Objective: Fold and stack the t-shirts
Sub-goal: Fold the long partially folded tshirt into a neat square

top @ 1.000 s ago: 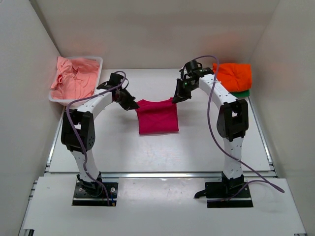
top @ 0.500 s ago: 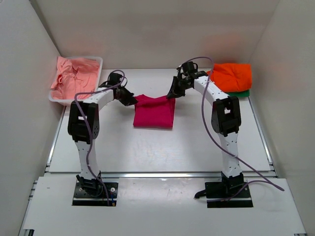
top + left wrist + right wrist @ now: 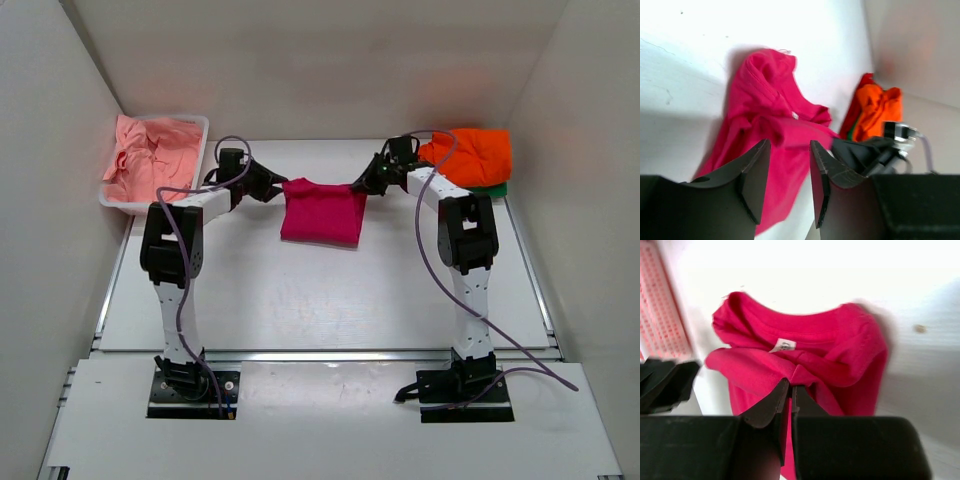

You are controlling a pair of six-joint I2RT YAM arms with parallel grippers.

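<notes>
The magenta t-shirt (image 3: 322,214) hangs partly folded at mid-table, its top edge lifted. My right gripper (image 3: 368,186) is shut on its right top corner; in the right wrist view the jaws (image 3: 791,385) pinch a fold of the shirt (image 3: 810,347). My left gripper (image 3: 272,186) is at the shirt's left top corner, and its jaws (image 3: 786,145) stand open with the shirt (image 3: 767,115) just beyond them. A folded orange t-shirt (image 3: 475,153) lies on a green one (image 3: 496,189) at the far right. Salmon pink shirts (image 3: 152,160) fill the tub.
The white plastic tub (image 3: 200,124) stands at the far left by the left wall. The orange shirt (image 3: 880,107) and the right gripper (image 3: 865,150) show in the left wrist view. White walls enclose the table on three sides.
Both grippers have moved toward the far side and the magenta shirt has shifted back and right with them. The right arm has stretched out lower over the table.
</notes>
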